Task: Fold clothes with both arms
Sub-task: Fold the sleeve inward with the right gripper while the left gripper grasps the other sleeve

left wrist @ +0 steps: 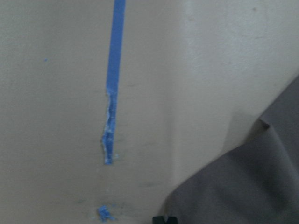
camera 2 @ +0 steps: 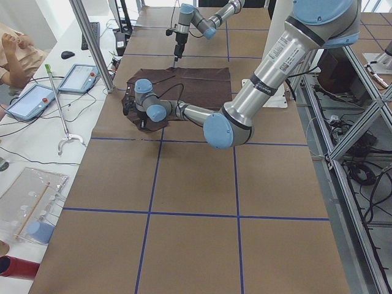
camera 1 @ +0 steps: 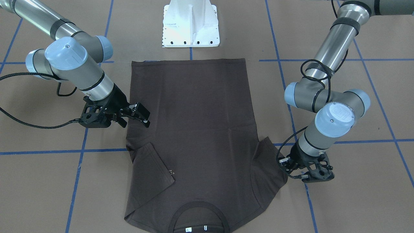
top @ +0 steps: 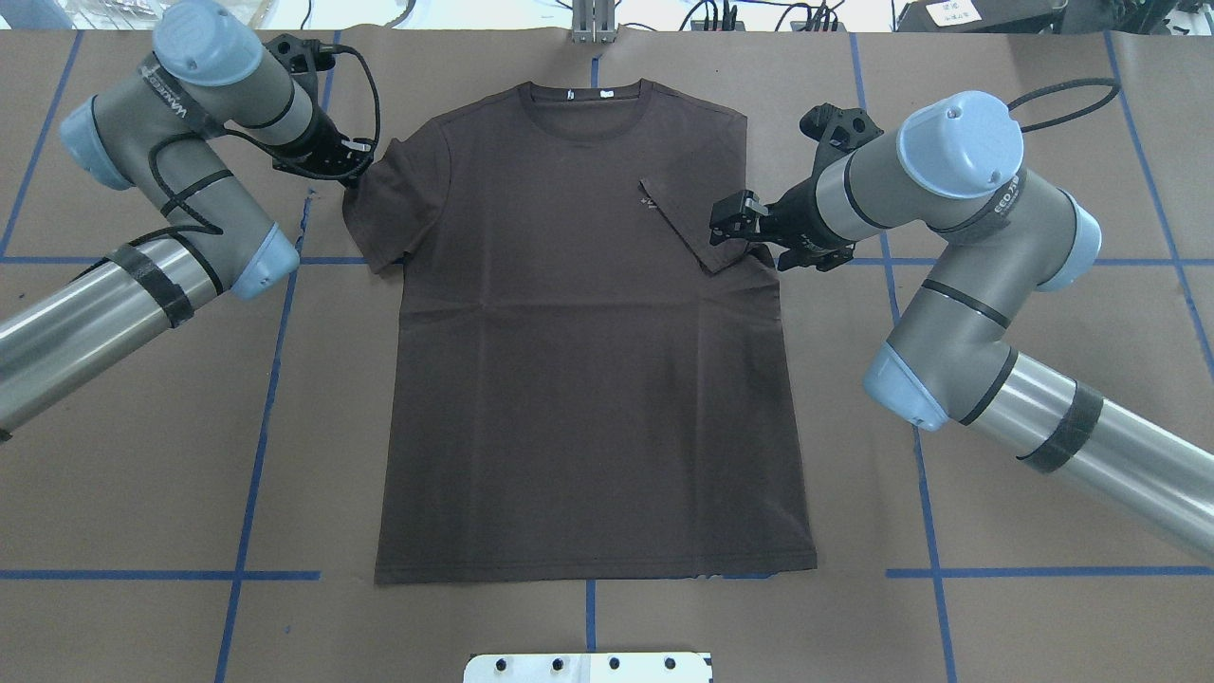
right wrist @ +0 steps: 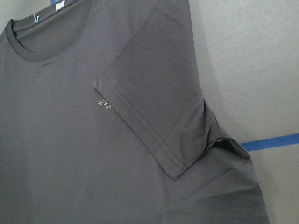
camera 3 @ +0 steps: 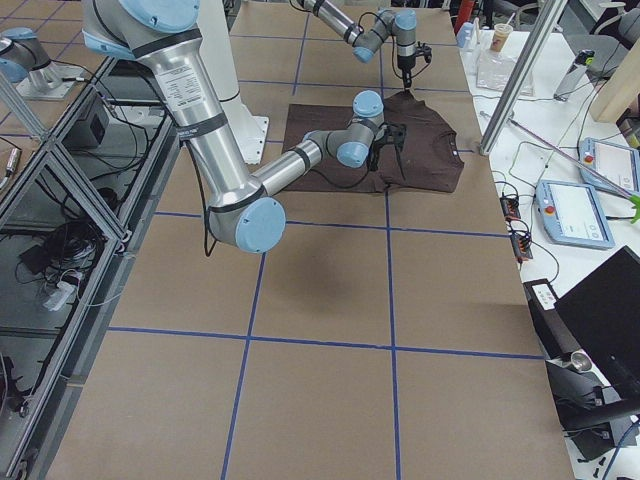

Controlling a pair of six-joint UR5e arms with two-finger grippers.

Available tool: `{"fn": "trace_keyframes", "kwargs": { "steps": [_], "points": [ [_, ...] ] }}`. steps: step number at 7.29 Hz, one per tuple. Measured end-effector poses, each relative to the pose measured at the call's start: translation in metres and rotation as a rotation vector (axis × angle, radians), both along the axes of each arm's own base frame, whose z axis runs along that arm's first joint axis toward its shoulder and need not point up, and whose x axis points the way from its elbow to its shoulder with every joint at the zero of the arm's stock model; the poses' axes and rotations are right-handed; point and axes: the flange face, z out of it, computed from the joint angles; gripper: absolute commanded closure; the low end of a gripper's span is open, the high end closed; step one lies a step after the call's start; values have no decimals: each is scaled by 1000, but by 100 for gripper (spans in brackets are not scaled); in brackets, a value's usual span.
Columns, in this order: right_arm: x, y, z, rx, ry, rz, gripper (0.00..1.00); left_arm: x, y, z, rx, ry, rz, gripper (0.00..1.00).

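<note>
While one sleeve [top: 690,216] lies folded, the T-shirt [top: 588,379] lies flat

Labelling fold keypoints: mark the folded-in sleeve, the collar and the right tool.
folded-in sleeve [top: 700,211], overhead view, middle of the flap.
collar [camera 1: 200,204], front-facing view, ribbed front band.
right tool [top: 726,226], overhead view, between its fingertips.

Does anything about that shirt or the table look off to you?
The dark brown short-sleeved T-shirt lies flat but lopsided: one sleeve is folded in over the chest, while the other sleeve lies spread out. Beside that one, the blue tape line is torn and frayed.
</note>
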Motion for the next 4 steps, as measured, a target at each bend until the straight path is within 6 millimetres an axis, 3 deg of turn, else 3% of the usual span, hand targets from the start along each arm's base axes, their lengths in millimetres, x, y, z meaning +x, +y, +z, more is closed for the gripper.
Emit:
{"fn": "trace_keyframes", "kwargs": {
  "steps": [1, 2, 4],
  "points": [
    [1, 1, 0, 1, -2, -1, 0, 7, -4, -44, -30, 26, -16, 100],
    [1, 1, 0, 0, -1, -2, 0, 27, 0, -83, -66, 57, -29, 100],
    [1, 2, 0, 2, -1, 0, 0, 84, 27, -133, -137, 108, -34, 100]
  ]
}}
